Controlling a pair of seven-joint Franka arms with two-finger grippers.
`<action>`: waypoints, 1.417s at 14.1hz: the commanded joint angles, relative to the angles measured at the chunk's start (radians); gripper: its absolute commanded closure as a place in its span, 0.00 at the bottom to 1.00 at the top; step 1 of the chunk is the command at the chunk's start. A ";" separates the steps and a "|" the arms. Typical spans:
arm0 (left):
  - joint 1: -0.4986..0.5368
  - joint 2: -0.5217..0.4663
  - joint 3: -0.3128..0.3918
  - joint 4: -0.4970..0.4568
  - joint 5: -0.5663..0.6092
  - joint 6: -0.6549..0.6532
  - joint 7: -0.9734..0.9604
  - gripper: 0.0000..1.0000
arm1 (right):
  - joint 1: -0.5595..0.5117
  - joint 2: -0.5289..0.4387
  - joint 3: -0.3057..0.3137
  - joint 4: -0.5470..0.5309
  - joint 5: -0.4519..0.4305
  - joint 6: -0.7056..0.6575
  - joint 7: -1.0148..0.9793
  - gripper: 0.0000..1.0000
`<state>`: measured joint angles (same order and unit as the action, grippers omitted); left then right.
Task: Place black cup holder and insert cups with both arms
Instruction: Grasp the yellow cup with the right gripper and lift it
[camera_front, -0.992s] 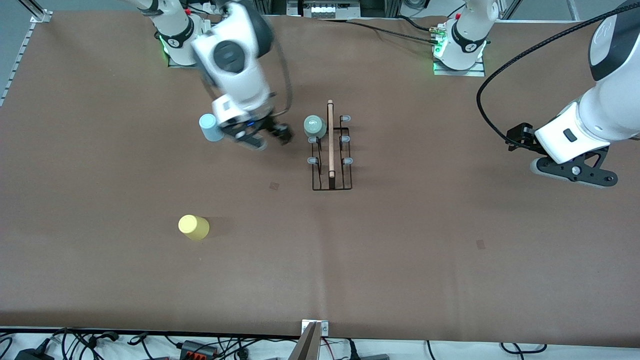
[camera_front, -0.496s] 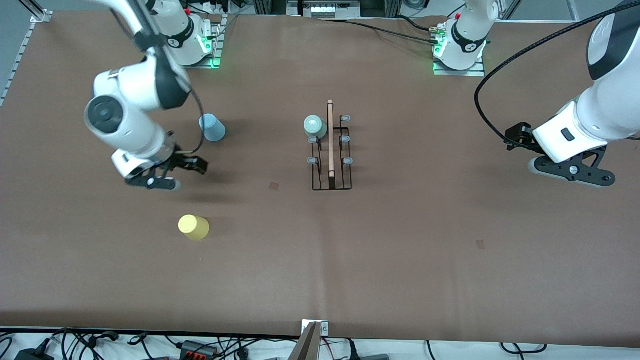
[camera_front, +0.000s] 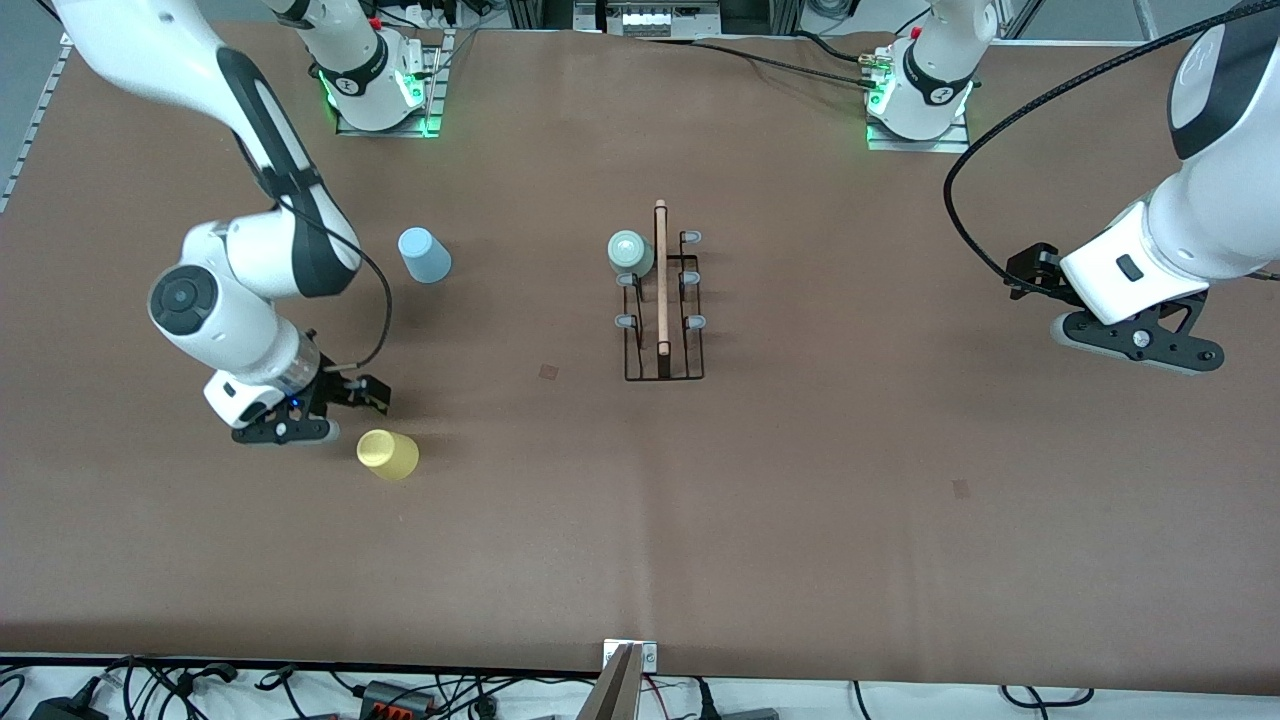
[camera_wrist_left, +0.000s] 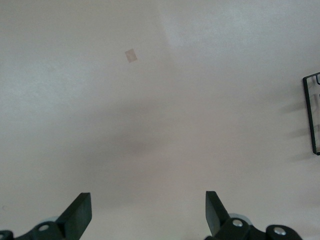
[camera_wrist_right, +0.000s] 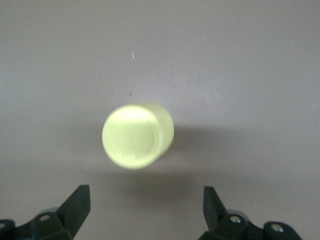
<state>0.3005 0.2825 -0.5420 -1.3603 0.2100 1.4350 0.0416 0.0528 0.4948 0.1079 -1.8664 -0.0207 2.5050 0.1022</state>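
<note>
We see the right gripper (camera_front: 318, 413) hanging over the table (camera_front: 800, 500) just beside the yellow cup (camera_front: 387, 454), at about its ten o'clock in the front view, fingers (camera_wrist_right: 75, 202) spread wide and empty. The rack (camera_front: 662, 300) sits mid-table with the green cup (camera_front: 630, 252) on a peg at its end toward the arms' bases. The blue cup (camera_front: 424, 255) stands toward the right arm's end. The left gripper (camera_wrist_left: 148, 212) waits, fingers apart, over bare table at the left arm's end.

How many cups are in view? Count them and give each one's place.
3. The mint cup sits on the black cup holder; the light blue cup and yellow cup stand toward the right arm's end, yellow nearer the front camera.
</note>
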 joint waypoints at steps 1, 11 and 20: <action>-0.001 -0.002 -0.004 0.010 -0.003 -0.014 0.017 0.00 | 0.007 0.073 0.003 0.029 -0.007 0.099 -0.007 0.00; -0.004 0.000 -0.004 0.010 -0.003 -0.011 0.012 0.00 | 0.033 0.165 -0.037 0.058 -0.010 0.238 -0.018 0.00; -0.008 0.000 -0.006 0.012 -0.004 -0.008 0.011 0.00 | 0.050 0.180 -0.039 0.085 -0.016 0.265 -0.024 0.71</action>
<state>0.2963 0.2825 -0.5442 -1.3603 0.2100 1.4349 0.0417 0.0852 0.6660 0.0817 -1.8023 -0.0267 2.7627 0.0923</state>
